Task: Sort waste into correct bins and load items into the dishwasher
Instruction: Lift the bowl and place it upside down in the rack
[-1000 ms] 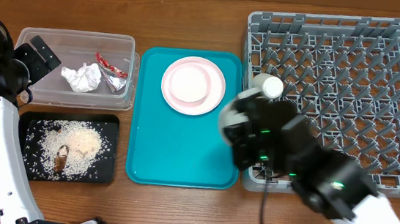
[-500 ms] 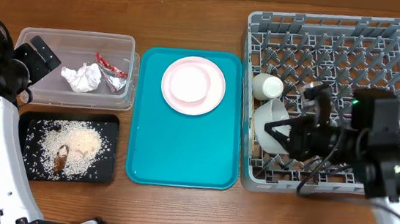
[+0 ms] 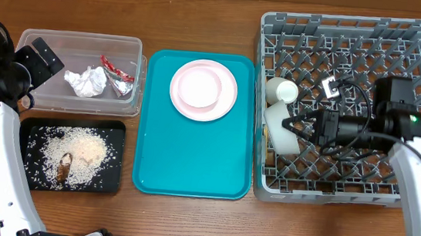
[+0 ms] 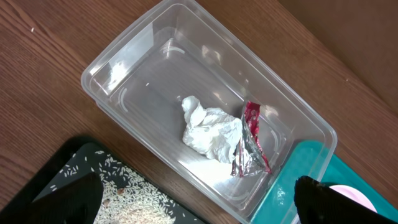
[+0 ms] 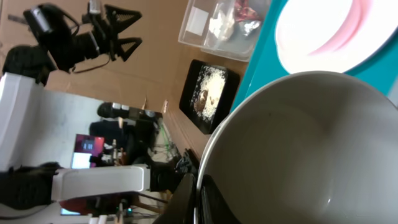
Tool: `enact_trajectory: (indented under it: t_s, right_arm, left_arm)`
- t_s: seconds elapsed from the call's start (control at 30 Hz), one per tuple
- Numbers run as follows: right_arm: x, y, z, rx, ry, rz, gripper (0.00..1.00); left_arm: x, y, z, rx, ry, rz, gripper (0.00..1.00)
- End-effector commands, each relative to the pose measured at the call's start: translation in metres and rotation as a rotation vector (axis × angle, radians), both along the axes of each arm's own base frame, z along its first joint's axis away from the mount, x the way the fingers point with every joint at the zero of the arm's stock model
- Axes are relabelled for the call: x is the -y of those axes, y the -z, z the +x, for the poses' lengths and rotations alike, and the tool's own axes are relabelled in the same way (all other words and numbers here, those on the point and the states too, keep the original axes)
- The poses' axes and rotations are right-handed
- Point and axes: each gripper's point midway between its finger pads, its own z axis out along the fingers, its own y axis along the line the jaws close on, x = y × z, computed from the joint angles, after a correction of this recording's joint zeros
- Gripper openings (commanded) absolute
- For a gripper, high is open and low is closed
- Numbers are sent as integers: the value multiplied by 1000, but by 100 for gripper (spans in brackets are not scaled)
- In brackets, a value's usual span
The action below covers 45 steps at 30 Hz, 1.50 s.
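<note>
Waste looks sorted; rack loading about half done.
Dish rack [image 3: 359, 22] holds the white bowl [image 3: 283, 133] on its side, rim pinched by the right gripper [image 3: 293, 127], with the cup [image 3: 281, 90] beside it. Pink plate [image 3: 228, 96] and pink bowl [image 3: 199, 90] are left on the teal tray [image 3: 191, 155]. Tissue [image 3: 85, 81] and wrapper [image 3: 121, 78] lie in the clear tub [image 3: 47, 40], scraps [image 3: 75, 155] in the black tray [image 3: 35, 128]. Left gripper [image 4: 196, 193] is spread wide and empty over the tub.

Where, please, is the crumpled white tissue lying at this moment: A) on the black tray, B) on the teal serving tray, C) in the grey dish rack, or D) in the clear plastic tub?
D: the crumpled white tissue lies inside the clear plastic tub, next to the foil wrapper, as both the overhead and left wrist views show.
</note>
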Motion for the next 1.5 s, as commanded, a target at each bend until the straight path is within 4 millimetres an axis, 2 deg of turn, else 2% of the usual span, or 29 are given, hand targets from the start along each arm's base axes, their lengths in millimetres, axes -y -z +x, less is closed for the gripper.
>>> enact_trajectory:
  t_s: [0.0,0.27,0.5,0.77,1.17,1.27,1.47]
  right_arm:
    - [4,7,10,18,-11,37,4]
    - [18,50,26,-70,34,47,4]
    - [47,64,31,-99,132,55,4]
    - [63,81,31,-112,185,20,6]
    - [97,97,38,-112,277,-80,24]
    - [107,97,41,-102,310,-84,40]
    - [134,100,50,-130,416,-96,50]
  left_arm:
    - [-2,-1,2,5,-15,-9,100]
    - [2,-1,4,5,-4,-10,100]
    - [2,-1,4,5,-4,-9,100]
    - [2,-1,4,5,-4,-9,100]
    - [2,-1,4,5,-4,-9,100]
    - [2,-1,4,5,-4,-9,100]
    - [2,-1,4,5,-4,-9,100]
